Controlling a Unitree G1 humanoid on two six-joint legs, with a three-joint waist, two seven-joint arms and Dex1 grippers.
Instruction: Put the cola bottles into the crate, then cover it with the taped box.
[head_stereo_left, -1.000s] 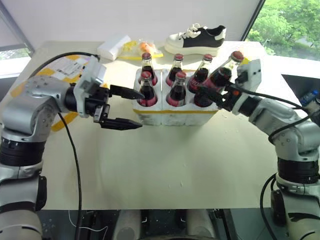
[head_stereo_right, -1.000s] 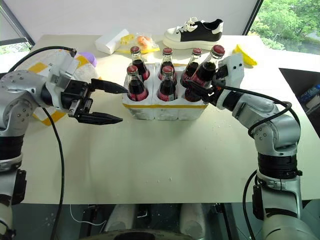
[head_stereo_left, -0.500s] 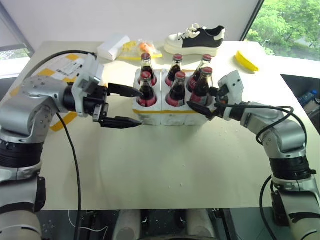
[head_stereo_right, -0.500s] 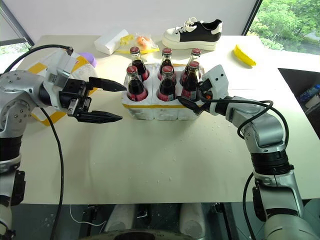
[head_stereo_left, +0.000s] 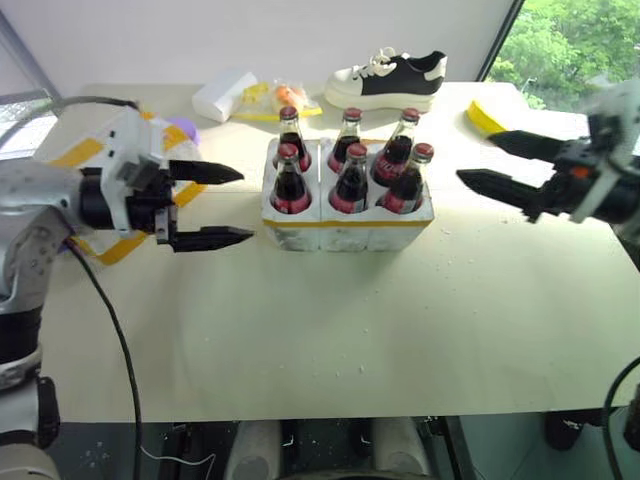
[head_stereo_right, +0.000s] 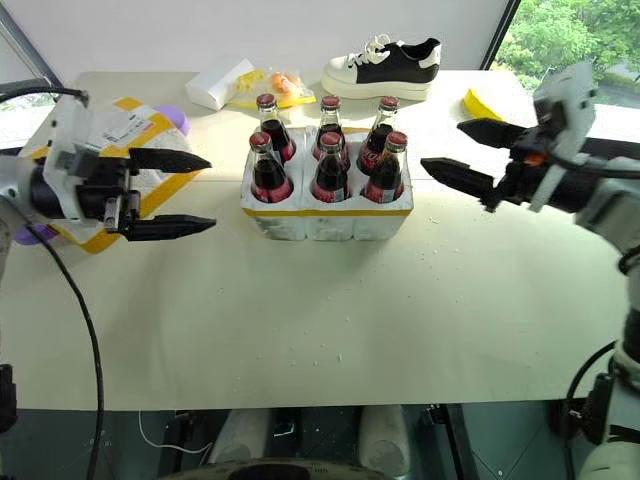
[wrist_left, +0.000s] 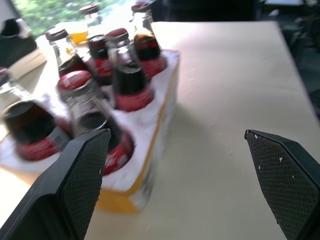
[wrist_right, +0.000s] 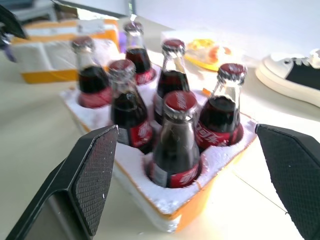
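Bottles (head_stereo_left: 350, 170), six of them, stand upright in the crate (head_stereo_left: 345, 225) at the middle of the tabletop (head_stereo_left: 330, 330) in the left eye view. Left pincer (head_stereo_left: 215, 203) hangs just left of the crate, fingers wide and empty; right pincer (head_stereo_left: 500, 165) hangs off to the crate's right, also wide and empty. Taped box (head_stereo_right: 130, 130) lies behind the left pincer in the right eye view, and a shoe (head_stereo_right: 385, 65) sits at the far edge. Left wrist view looks past its spread fingers (wrist_left: 75, 190) at the filled crate. Right wrist view shows the crate between its spread fingers (wrist_right: 95, 175), with the box beyond.
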